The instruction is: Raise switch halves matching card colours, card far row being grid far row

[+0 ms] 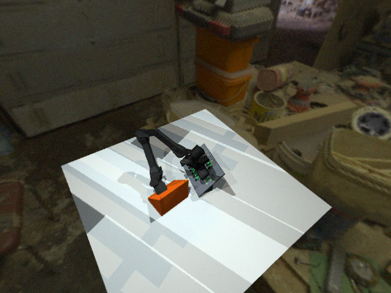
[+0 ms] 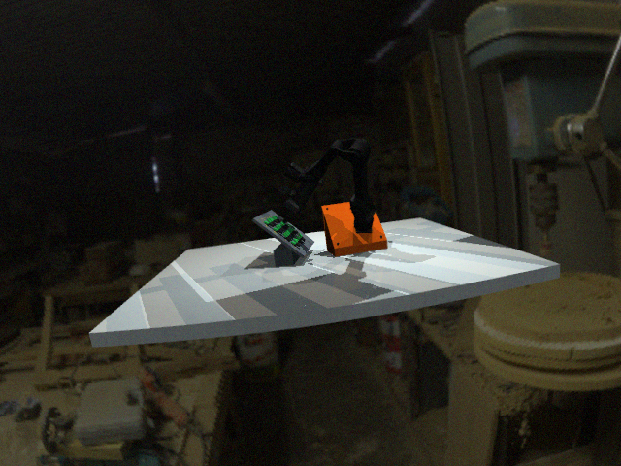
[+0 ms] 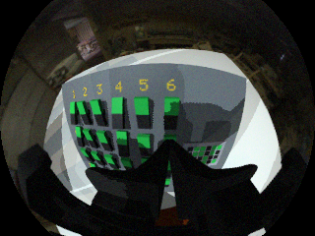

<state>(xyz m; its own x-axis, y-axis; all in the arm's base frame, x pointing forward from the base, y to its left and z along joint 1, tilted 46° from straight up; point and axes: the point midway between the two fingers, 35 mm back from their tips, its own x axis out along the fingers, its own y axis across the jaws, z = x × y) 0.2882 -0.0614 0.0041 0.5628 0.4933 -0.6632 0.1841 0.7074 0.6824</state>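
I've got the gripper [image 3: 167,157] low over the slanted grey panel [image 3: 217,94] — jaws pressed together, empty. Blocky green-and-dark rocker switches [image 3: 144,106] fill numbered columns — small card [image 3: 209,152] just beside.

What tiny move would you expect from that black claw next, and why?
Probably a short push downward. The end effector is shut, holding nothing, and hangs close over the near rows of the switch panel around columns five and six, beside the small card. Which switch it targets is hidden.
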